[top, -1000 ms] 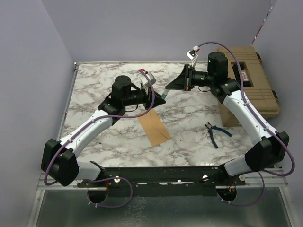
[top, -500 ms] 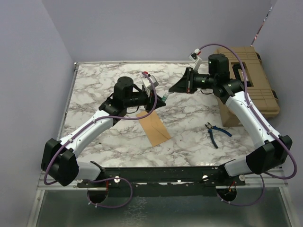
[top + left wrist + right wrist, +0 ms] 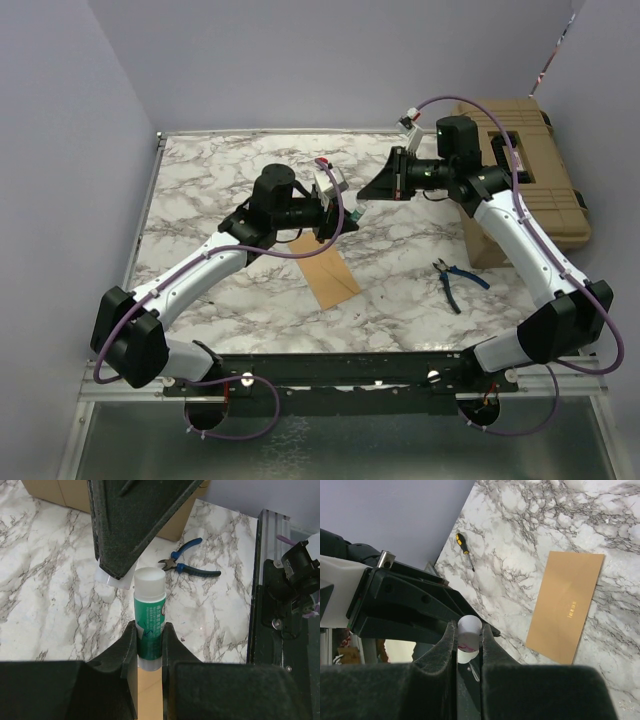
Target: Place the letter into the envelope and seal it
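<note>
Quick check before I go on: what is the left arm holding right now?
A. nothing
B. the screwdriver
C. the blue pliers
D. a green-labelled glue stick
D: the left wrist view shows the jaws of the left gripper clamped on the green-labelled glue stick, while the blue pliers lie on the table beyond.

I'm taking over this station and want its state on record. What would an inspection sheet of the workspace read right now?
Surface: marble-pattern tabletop, no damage seen.
Job's things: envelope lies flat as a plain rectangle, no flap raised; letter not seen.
Clutter: blue-handled pliers; screwdriver; tan case at the right edge.
Grippers: left pincer shut on a green glue stick; right pincer shut on a small white cylinder, likely its cap; the two nearly meet in the air.
Cables: purple cables loop along both arms, no snag seen.
Surroundings: plain lilac walls.
</note>
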You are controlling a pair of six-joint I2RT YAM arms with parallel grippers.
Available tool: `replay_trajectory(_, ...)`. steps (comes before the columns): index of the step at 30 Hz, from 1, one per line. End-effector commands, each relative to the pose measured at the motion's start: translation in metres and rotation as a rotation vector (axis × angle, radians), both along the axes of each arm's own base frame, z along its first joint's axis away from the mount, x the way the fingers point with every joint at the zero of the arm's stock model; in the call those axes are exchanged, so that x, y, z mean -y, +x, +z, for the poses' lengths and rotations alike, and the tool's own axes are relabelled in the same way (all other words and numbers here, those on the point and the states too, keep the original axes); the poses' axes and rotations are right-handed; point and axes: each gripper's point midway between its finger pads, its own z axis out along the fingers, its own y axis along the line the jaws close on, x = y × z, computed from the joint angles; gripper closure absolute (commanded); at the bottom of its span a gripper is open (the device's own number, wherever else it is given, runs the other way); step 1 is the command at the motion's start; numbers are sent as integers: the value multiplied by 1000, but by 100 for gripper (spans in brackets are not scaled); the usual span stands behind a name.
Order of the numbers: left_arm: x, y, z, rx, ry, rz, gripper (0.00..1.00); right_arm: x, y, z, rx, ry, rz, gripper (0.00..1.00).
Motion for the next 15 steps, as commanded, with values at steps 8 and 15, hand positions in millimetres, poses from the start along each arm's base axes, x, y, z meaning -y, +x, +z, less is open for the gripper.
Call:
replay_trajectory(8,-5,5,5,48,10,31,100,7,-3,22,47,3,-56,99)
replay_trajectory(15,-5,9,6,61,13,48,100,17,-7,12,28,-65,-90,99)
